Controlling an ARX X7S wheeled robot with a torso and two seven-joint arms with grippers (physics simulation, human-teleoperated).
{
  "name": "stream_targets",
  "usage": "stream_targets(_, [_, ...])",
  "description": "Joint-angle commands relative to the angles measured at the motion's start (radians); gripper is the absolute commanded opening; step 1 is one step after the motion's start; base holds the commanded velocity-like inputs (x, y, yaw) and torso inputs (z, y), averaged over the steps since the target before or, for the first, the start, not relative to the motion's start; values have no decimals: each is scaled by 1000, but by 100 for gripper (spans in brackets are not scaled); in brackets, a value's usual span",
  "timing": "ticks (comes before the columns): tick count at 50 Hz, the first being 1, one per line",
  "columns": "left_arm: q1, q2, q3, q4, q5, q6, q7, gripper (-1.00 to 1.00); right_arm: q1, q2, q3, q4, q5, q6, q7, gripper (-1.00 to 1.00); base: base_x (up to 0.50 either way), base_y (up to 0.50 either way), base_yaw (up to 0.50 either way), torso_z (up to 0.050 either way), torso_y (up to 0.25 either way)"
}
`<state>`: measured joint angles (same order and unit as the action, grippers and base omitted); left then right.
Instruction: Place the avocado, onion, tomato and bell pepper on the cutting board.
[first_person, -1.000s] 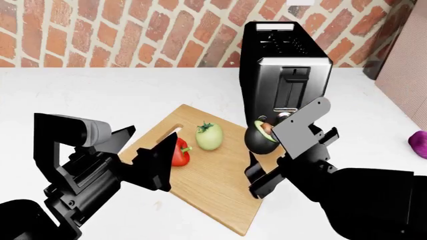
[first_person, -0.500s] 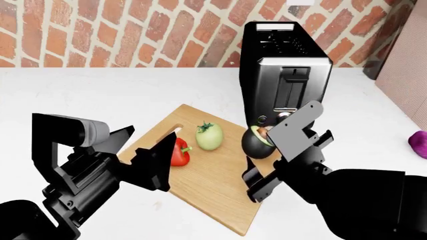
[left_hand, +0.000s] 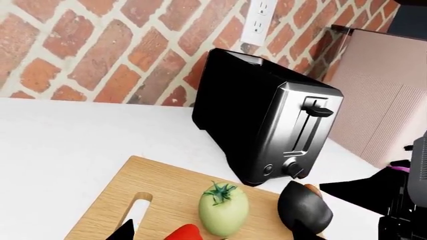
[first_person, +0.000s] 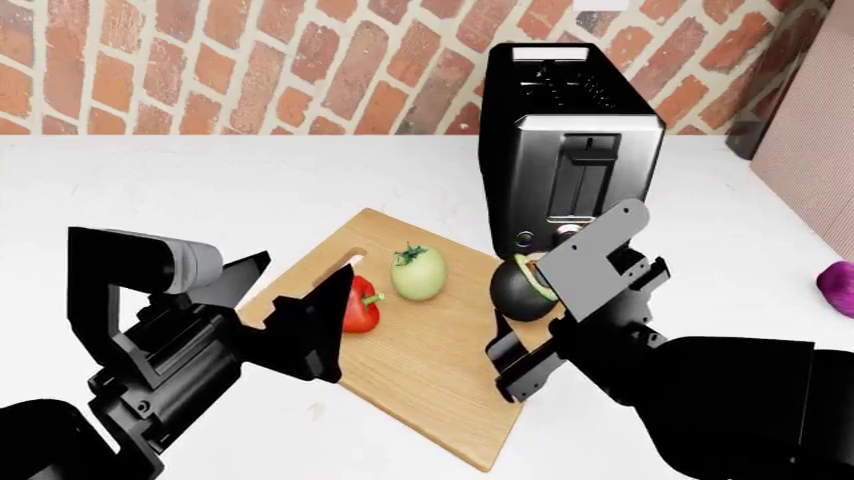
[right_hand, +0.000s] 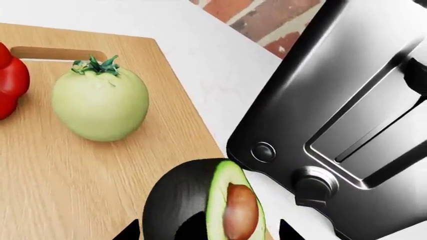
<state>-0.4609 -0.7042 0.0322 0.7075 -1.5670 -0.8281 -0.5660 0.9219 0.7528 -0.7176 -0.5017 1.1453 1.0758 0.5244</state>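
The cutting board (first_person: 427, 370) carries the red bell pepper (first_person: 358, 305) and the pale green tomato (first_person: 418, 272). The halved avocado (right_hand: 200, 200) stands on its edge at the board's corner by the toaster, cut face and pit turned sideways. My right gripper (right_hand: 209, 233) is open, with its fingertips (right_hand: 131, 232) on either side of the avocado and small gaps showing. My left gripper (left_hand: 213, 236) is open low over the board, with the bell pepper (left_hand: 181, 234) between its tips. The purple onion (first_person: 838, 288) lies far right on the counter.
A black and chrome toaster (first_person: 567, 150) stands right behind the avocado, close to my right gripper. A brick wall (first_person: 267, 60) runs along the back. A pinkish cabinet side (first_person: 814, 120) stands at the far right, beyond the onion.
The avocado has sunk slightly toward the board and turned so that its pit faces away from the head camera. My right gripper shifted a little with it. The left arm stayed put.
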Motion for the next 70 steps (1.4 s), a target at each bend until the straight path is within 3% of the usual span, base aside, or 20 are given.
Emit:
stream_targets(1, [-4,-6,0,10,-16,2,-14,100,6,8,16,-21,21,2,13,100,0,0,0,0,0])
stream_targets(18, [0,-15,-3,23,-25,9,-21,100,21,32,64,-129,122,20,95,100,0,0,0,0,0])
stream_targets(38, [9,-27,-15,37,-33,22,-24,100,28,114,210,-264,376,-52,256,100,0,0,0,0,0])
stream_targets(57, [35,-38,-34,90,29,33,0,100,-190,240,381,-358,415,-274,275,100,0,0,0,0,0])
stream_targets(70, [47,-34,-32,82,66,39,22,100,-287,261,428,-383,370,-343,261,100,0,0,0,0,0])
